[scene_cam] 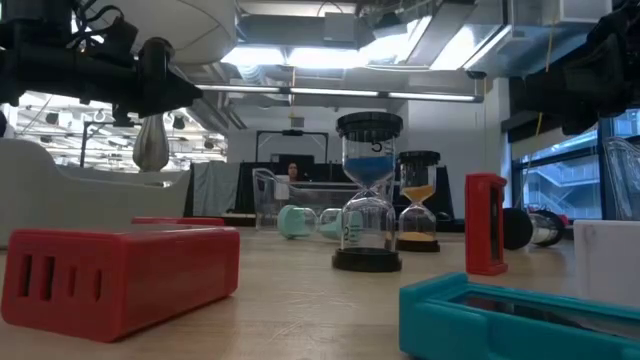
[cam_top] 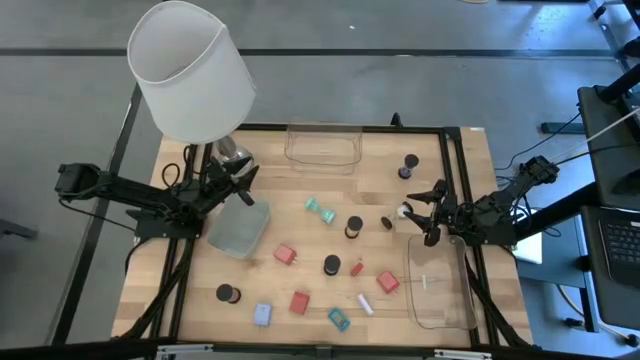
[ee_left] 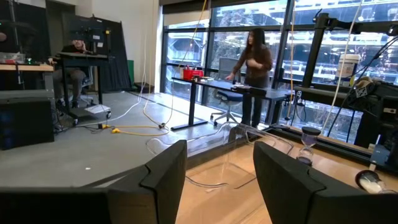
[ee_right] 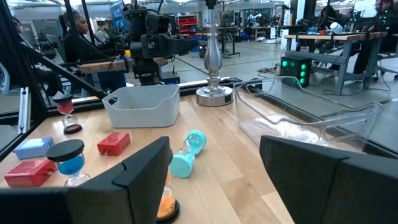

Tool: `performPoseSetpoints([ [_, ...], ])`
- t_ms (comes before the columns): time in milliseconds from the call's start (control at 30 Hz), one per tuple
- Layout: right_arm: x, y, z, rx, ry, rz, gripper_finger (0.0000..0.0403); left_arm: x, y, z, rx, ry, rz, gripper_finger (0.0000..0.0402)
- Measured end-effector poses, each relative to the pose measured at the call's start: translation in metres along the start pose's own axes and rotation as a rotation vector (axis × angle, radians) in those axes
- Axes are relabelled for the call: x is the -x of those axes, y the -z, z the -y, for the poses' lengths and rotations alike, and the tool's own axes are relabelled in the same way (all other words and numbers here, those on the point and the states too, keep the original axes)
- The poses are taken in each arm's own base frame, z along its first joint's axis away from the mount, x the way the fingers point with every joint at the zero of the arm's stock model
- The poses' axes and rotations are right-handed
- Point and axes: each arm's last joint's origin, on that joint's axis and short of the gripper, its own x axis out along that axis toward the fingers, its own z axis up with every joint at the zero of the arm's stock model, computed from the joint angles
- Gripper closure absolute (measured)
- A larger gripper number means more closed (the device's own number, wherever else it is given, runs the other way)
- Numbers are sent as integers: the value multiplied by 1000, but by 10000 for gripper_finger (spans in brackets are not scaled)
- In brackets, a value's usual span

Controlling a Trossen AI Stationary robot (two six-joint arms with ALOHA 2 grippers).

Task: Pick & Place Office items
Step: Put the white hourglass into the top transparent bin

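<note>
From above, the wooden counter carried scattered office items: red blocks, dark cylinders, a teal clip and a pale-blue one, lying between three trays and a white-shaded lamp. The left end effector hovered at the lamp's base beside a frosted tray; the right end effector hung above the counter's right side, near a long clear tray.

At counter height, a red block and a teal piece filled the foreground, a blue sand timer standing behind them.

The left wrist camera showed the left end effector's fingers only narrowly parted and holding nothing, with a person at a desk by the windows.

From the right wrist, that end effector's fingers stood well apart and empty, with a toppled teal timer ahead.
</note>
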Motion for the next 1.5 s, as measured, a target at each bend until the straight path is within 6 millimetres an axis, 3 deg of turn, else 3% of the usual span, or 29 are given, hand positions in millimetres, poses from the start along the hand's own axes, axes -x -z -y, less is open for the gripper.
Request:
performPoseSetpoints([
  [233,0,0,0,-12,0,0,147,0,0,0,1,0,1,219],
  [500,0,-1,0,-171,8,11,147,0,0,0,1,0,1,219],
  [900,1,-2,7,-196,260,65,147,0,0,0,0,0,0,219],
  [1500,1,-2,5,-222,181,50,147,0,0,0,0,0,0,219],
])
